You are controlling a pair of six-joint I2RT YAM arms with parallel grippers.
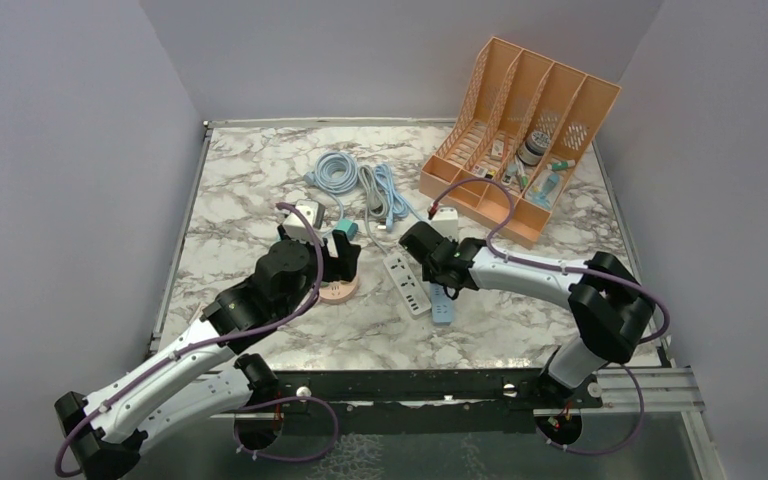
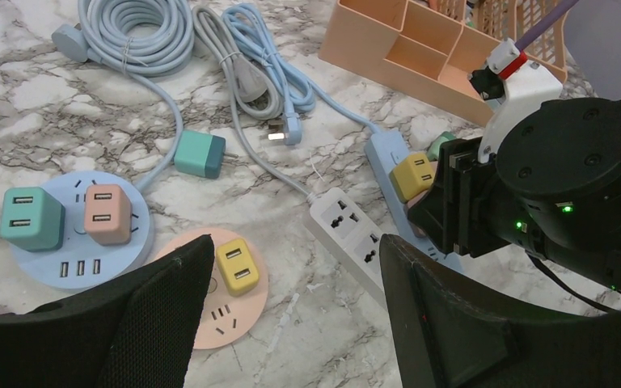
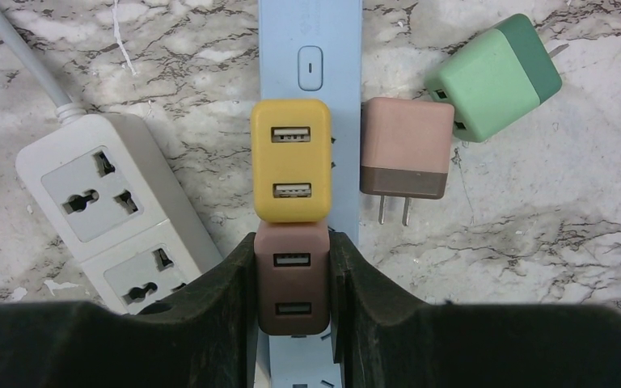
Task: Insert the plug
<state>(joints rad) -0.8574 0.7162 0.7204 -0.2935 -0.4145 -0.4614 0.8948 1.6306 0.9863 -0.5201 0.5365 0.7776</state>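
My right gripper is shut on a brown USB charger plug. It holds the plug over the light blue power strip, right against a yellow plug seated on that strip. I cannot tell whether the brown plug's prongs are in the socket. In the top view the right gripper is over the blue strip. My left gripper is open and empty, above the table between a pink round socket and a white power strip.
A pink-brown plug and a green plug lie loose right of the blue strip. A blue round socket holds two plugs, and the pink one holds a yellow plug. Coiled cables and an orange organizer are at the back.
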